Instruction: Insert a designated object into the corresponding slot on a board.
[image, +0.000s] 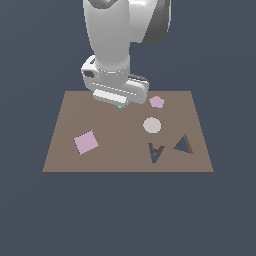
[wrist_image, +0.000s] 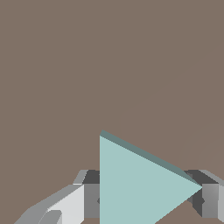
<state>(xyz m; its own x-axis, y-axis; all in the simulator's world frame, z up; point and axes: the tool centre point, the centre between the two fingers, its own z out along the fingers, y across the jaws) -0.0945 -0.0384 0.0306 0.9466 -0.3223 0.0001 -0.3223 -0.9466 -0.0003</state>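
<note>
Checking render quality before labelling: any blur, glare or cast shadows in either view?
Exterior view: sharp, flat lighting, no glare, no cast shadows on the board. Wrist view: crisp edges on the teal triangle between the gripper fingers; faint tonal bands across the board, no blur.

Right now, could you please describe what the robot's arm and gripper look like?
The arm is glossy white with rounded segments and a dark grey joint cap near the top. The gripper has a boxy white body with a small dark recess. In the wrist view its fingers are blocky, light and dark grey. No cables or markings show.
</note>
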